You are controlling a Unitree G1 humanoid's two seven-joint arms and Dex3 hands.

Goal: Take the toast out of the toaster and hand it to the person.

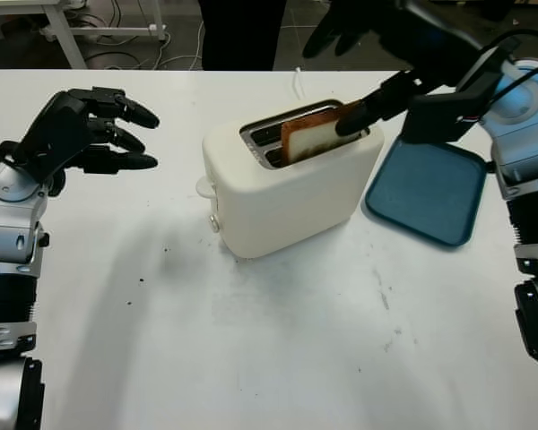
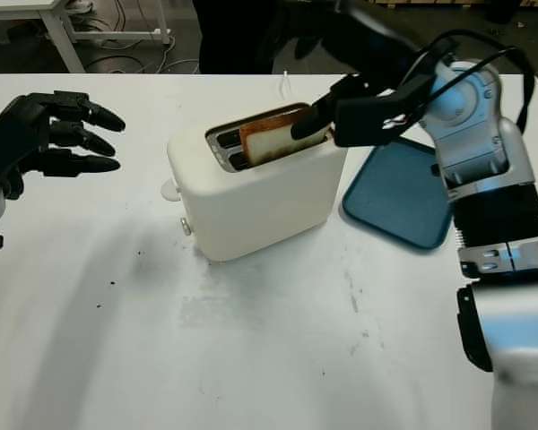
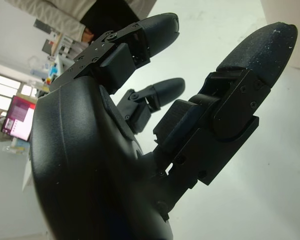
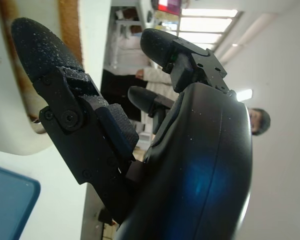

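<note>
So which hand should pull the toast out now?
The right hand, probably. It is already at the toaster, with one finger at the end of the toast standing in the slot. The left hand is open, well off to the toaster's side over the table.

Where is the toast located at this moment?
In the head views, the toast stands in the slot of the white toaster at the table's centre, left of the blue tray; the right hand reaches its far end.
</note>
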